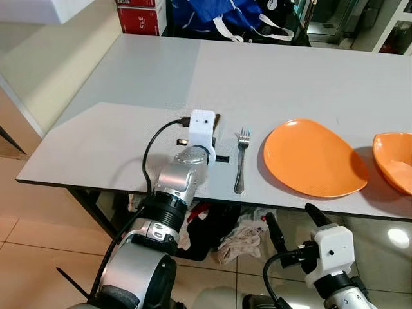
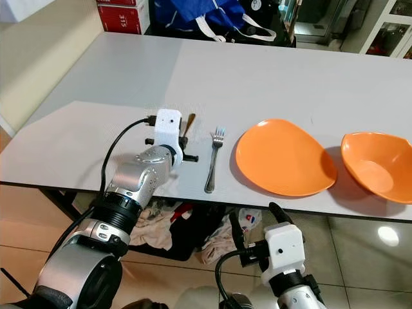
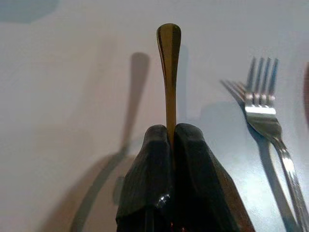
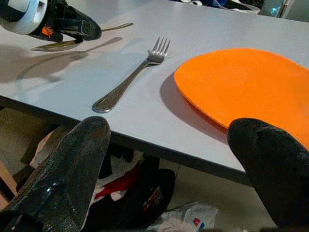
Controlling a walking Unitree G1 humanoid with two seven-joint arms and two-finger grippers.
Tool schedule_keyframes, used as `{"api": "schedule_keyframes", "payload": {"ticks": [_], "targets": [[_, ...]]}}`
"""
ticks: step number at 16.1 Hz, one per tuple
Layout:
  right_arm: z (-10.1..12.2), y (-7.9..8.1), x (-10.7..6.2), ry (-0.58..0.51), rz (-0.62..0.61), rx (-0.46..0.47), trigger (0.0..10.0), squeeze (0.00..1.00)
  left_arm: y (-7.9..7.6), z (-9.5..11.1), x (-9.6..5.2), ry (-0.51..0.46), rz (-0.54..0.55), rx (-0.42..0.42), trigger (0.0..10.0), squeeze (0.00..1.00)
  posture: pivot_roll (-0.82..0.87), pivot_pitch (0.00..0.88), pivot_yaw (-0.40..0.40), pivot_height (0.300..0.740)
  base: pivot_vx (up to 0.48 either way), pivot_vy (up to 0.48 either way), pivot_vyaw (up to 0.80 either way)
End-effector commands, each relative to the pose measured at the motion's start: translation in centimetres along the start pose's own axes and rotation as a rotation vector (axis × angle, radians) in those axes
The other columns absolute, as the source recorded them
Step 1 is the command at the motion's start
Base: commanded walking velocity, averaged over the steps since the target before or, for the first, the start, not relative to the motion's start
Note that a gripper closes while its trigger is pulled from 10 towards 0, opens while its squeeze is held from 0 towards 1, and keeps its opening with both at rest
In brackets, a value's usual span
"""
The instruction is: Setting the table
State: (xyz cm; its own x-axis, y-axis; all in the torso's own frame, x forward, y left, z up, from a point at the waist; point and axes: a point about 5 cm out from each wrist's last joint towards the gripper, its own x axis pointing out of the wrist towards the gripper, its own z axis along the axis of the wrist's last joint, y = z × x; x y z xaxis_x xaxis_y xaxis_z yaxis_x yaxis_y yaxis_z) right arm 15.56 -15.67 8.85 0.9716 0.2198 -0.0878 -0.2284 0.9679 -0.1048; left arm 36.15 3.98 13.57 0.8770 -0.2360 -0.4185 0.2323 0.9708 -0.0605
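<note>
My left gripper point(image 3: 171, 133) is shut on a brass-coloured spoon point(image 3: 169, 58), low over the grey table point(image 1: 116, 122) near its front edge. The spoon's handle end sticks out past the fingertips; its bowl point(image 4: 53, 46) shows behind the gripper in the right wrist view. Just right of it a silver fork point(image 1: 241, 161) lies with its tines pointing away from me. Right of the fork lies an orange plate point(image 1: 313, 158), and beyond that an orange bowl point(image 1: 396, 161). My right gripper point(image 1: 296, 222) hangs open just in front of the table's front edge, holding nothing.
Red boxes point(image 1: 138, 16) and a blue bag point(image 1: 219, 16) stand beyond the table's far edge. Clothes and bags point(image 1: 238, 241) lie on the floor under the table. The table's left corner is square.
</note>
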Motion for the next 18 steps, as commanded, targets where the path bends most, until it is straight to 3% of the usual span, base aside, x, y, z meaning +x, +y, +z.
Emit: {"api": "schedule_keyframes", "payload": {"ticks": [1,4,11,18], "targets": [[-0.1,-0.1,-0.1,-0.001,-0.011,-0.004,10.0,0.0,-2.5,-0.2,-0.3,0.004,-0.074,-0.018,0.0,0.0,-0.27,0.069,0.04,0.736,0.0,0.0,0.0],[0.0,-0.1,-0.2,-0.003,-0.016,-0.004,10.0,0.0,-2.9,-0.4,-0.4,0.02,-0.083,-0.032,0.0,0.0,-0.27,0.069,0.04,0.736,0.0,0.0,0.0],[0.3,-0.1,-0.4,0.003,-0.005,-0.015,10.0,0.0,-4.7,-1.0,-0.1,0.068,-0.105,-0.162,0.0,0.0,-0.3,0.08,0.024,0.736,0.0,0.0,0.0],[0.5,0.0,-0.3,0.005,0.002,-0.019,10.0,0.0,-5.6,-0.9,0.2,0.047,-0.13,-0.115,0.0,0.0,-0.3,0.079,0.021,0.736,0.0,0.0,0.0]]}}
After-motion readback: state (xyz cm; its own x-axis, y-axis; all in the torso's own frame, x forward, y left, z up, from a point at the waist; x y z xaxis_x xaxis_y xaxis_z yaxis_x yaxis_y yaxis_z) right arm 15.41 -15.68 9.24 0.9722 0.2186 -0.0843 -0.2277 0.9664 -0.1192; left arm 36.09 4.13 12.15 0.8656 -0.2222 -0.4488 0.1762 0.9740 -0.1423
